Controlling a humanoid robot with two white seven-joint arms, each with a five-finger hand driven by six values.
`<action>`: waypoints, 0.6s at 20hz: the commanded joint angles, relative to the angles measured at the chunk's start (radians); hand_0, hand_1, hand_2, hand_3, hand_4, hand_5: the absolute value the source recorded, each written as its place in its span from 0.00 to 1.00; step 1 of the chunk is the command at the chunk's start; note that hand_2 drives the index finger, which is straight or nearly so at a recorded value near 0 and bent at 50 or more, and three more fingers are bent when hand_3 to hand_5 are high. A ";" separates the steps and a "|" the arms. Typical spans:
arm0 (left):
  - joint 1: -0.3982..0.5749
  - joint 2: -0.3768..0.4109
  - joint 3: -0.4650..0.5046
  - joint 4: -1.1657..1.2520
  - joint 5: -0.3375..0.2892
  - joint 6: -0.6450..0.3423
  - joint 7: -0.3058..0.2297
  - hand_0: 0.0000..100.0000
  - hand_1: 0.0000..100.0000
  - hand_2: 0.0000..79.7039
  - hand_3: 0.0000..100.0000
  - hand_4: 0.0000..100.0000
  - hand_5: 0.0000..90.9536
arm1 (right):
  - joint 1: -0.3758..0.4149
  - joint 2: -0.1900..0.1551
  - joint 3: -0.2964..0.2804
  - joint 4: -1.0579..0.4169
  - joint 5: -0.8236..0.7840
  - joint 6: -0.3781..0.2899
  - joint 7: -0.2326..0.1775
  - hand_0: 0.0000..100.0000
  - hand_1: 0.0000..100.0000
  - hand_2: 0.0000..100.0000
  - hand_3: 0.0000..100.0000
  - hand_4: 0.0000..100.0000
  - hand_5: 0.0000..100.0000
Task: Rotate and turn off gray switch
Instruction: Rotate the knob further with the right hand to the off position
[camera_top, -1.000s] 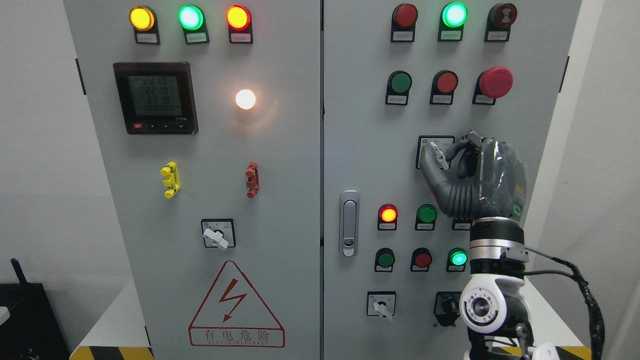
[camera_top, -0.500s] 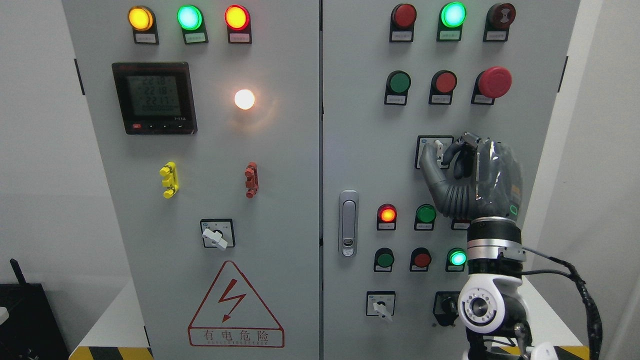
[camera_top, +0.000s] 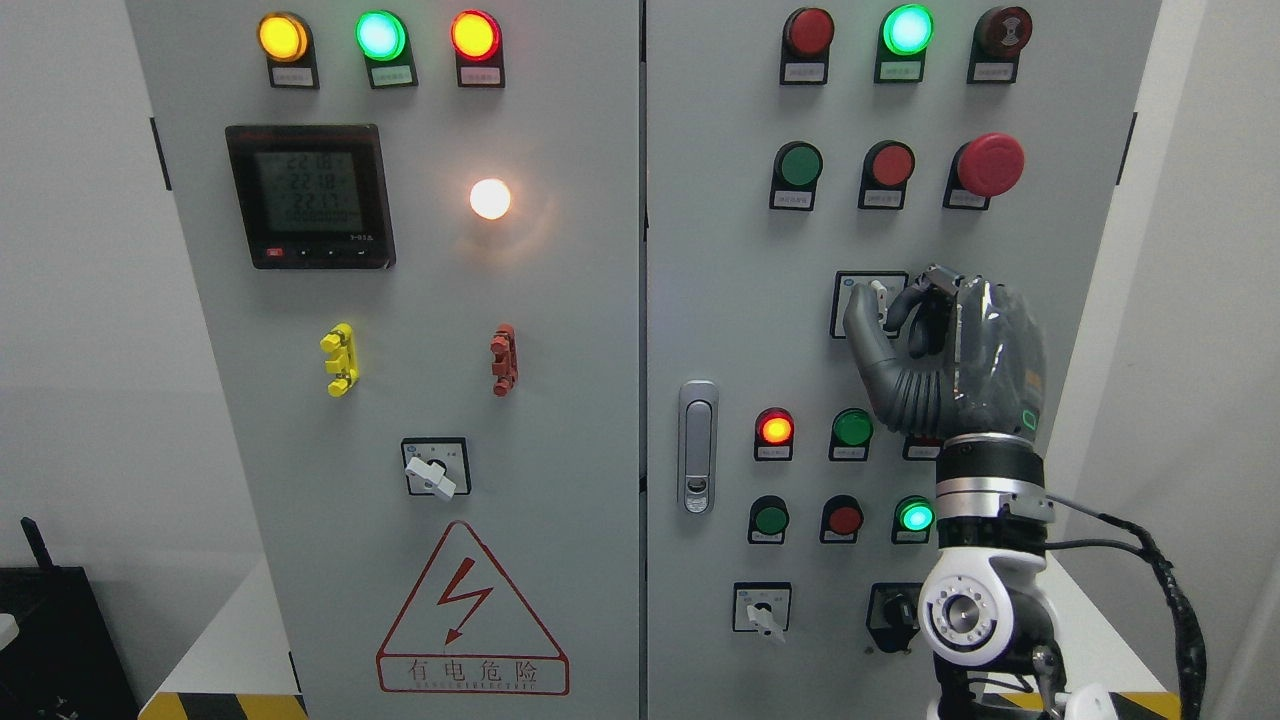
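The gray rotary switch (camera_top: 880, 302) sits in a black-framed plate on the right cabinet door, below the red push buttons. Its light handle stands almost upright. My right hand (camera_top: 890, 310) comes up from the lower right and is shut on the handle, thumb on its left and fingers on its right. The hand hides most of the switch plate. The left arm is out of view.
Around the hand are lit and unlit indicator lamps (camera_top: 775, 428), a red mushroom stop button (camera_top: 990, 163) above and a door latch (camera_top: 698, 445) to the left. Two more rotary switches (camera_top: 436, 470) (camera_top: 763, 610) sit lower down. The left door carries a meter display (camera_top: 310, 195).
My right hand has closed on the switch handle and turned it from leaning left to almost upright. The hand shifted slightly toward the panel.
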 joint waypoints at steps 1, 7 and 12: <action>-0.009 0.000 0.008 -0.026 0.020 -0.001 0.000 0.12 0.39 0.00 0.00 0.00 0.00 | 0.001 0.000 0.013 -0.003 -0.015 -0.002 -0.005 0.27 0.39 0.73 1.00 0.99 1.00; -0.009 0.000 0.008 -0.026 0.020 0.000 0.000 0.12 0.39 0.00 0.00 0.00 0.00 | 0.001 -0.002 0.013 -0.007 -0.015 -0.008 -0.014 0.23 0.40 0.73 1.00 0.99 1.00; -0.009 0.000 0.008 -0.026 0.020 -0.001 0.000 0.12 0.39 0.00 0.00 0.00 0.00 | 0.003 -0.003 0.014 -0.009 -0.015 -0.011 -0.031 0.22 0.41 0.73 1.00 0.99 1.00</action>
